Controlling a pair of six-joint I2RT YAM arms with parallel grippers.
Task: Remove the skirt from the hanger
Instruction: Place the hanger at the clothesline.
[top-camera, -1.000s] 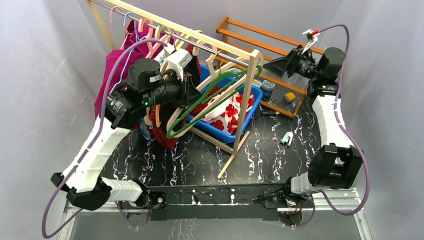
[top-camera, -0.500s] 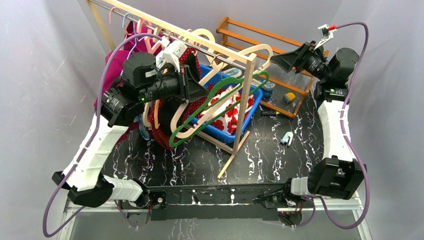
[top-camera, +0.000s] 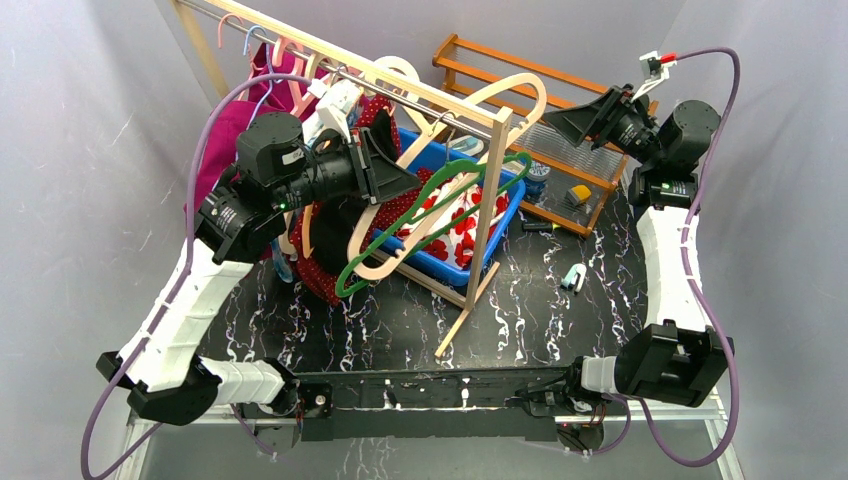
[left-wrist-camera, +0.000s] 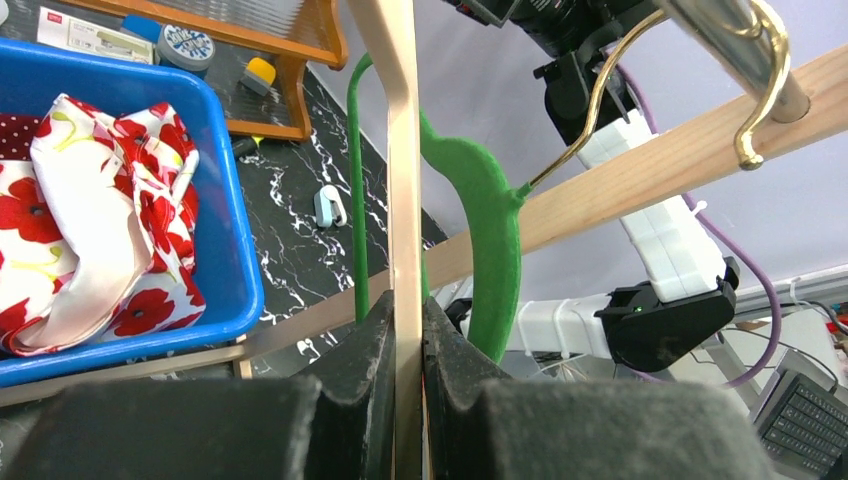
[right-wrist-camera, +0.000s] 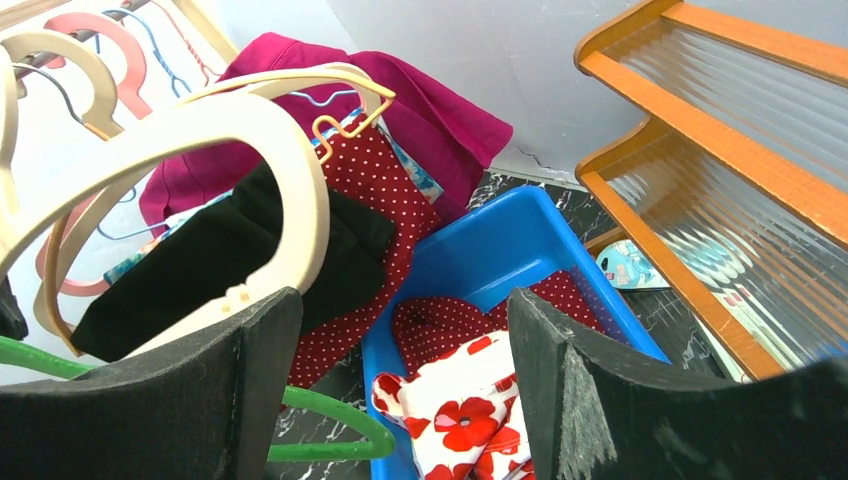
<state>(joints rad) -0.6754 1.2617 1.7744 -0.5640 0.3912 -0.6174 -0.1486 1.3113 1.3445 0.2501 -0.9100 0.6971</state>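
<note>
You're lifting the left gripper (left-wrist-camera: 405, 335), clamped on a beige hanger bar (left-wrist-camera: 402, 150), so the hanger bunch is tilting higher against the rail (top-camera: 420, 90), while the right gripper (right-wrist-camera: 395, 310), spread and empty, is backing off; the red dotted skirt (top-camera: 320, 270) is still hanging clipped beside the blue bin (top-camera: 513, 197), not freed.

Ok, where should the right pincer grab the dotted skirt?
Probably pinch the dotted skirt at its edge nearest the blue bin, below the clips, coming from the bin side. That edge hangs free; a beige hanger and the left pincer cover the rest.
</note>
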